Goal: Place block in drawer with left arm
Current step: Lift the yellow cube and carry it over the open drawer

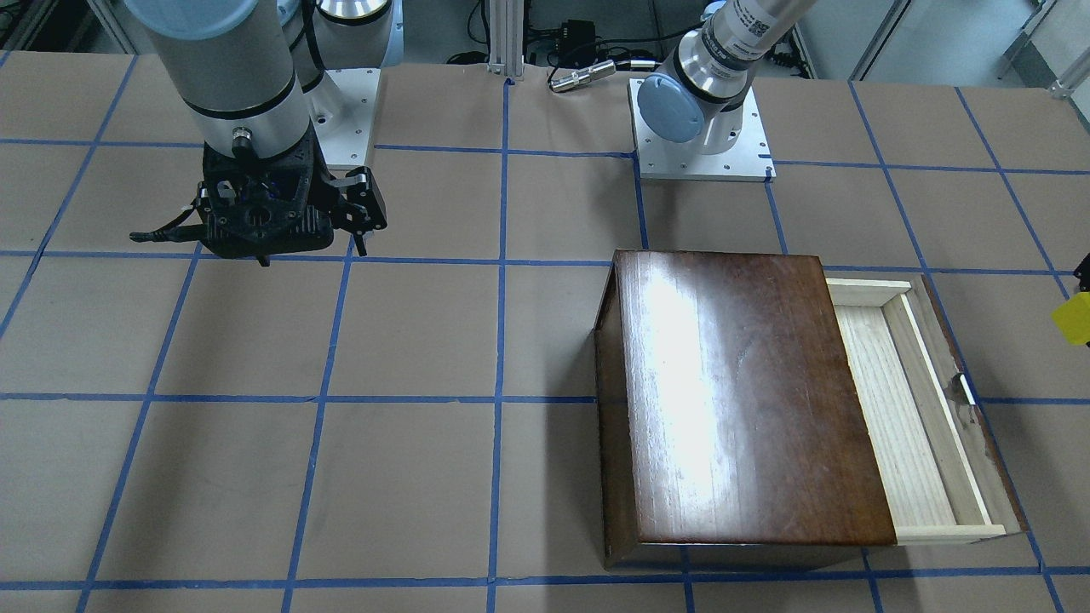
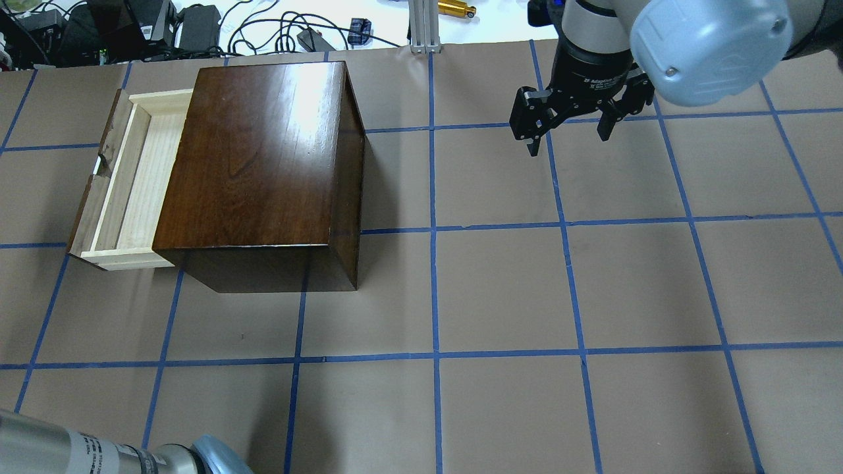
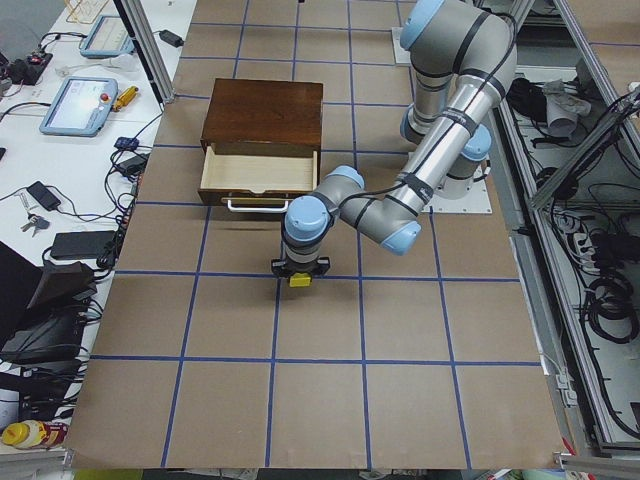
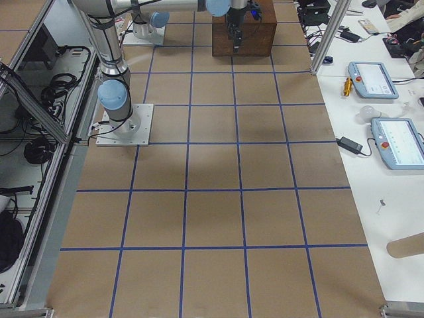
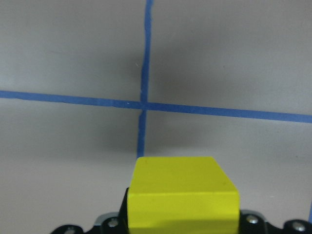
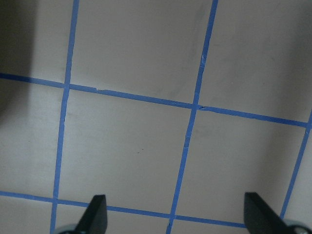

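Note:
My left gripper point(image 3: 299, 270) is shut on the small yellow block point(image 5: 183, 195), which fills the bottom of the left wrist view above a crossing of blue tape lines. The block point(image 3: 298, 282) hangs over the table in front of the drawer's pull, about one grid square away from it. It also shows at the right edge of the front view point(image 1: 1073, 319). The pale-wood drawer point(image 2: 132, 178) is pulled open from the dark-brown box point(image 2: 257, 164) and is empty point(image 1: 903, 409). My right gripper point(image 2: 570, 135) is open and empty, far from the box.
The table is brown paper with a blue tape grid. Cables and electronics point(image 2: 164, 26) and a gold cylinder point(image 2: 456, 8) lie along the far edge. The left arm's base plate point(image 1: 702, 162) is behind the box. Teach pendants point(image 3: 75, 105) lie on a side bench.

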Motion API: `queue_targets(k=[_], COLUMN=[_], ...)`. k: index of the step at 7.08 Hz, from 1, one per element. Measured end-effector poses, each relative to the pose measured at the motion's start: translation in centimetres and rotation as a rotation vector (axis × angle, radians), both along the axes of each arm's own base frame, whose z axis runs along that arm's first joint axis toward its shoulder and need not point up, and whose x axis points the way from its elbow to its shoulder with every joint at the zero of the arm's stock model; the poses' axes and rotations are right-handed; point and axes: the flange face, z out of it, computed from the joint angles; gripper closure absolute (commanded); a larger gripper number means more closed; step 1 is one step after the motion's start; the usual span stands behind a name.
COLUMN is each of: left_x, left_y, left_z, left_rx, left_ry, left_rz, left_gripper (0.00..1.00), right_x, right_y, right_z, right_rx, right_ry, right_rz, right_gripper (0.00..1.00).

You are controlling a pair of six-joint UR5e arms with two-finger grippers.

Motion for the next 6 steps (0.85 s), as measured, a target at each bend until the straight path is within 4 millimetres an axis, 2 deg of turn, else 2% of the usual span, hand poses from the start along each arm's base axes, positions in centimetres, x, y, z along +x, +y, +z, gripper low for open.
queue_targets(k=[1,2,3,4,6], left_x=[-3.0,-6.4,-10.1,-13.8,-19.6], left_y=[-1.4,-2.9,-4.4,-5.7,-7.5], left_z=[2.2,3.4,3.7,3.3,0.6], left_rx=[0.0,-0.001,0.005,0.019,0.066], left_ry=[-0.003,-0.008,-0.008,-0.001,0.028], left_rz=[-0.012,-0.036,-0.055,-0.064,-0.041], left_gripper=[1.0,1.0,1.0,1.0,1.0], right_x=[0.0,0.0,0.0,0.0,0.0], right_y=[0.0,0.0,0.0,0.0,0.0], right_z=[0.0,0.0,0.0,0.0,0.0], right_rx=[0.0,0.0,0.0,0.0,0.0], right_ry=[0.0,0.0,0.0,-0.001,0.0], right_rz=[0.0,0.0,0.001,0.001,0.001], right_gripper=[0.0,0.0,0.0,0.0,0.0])
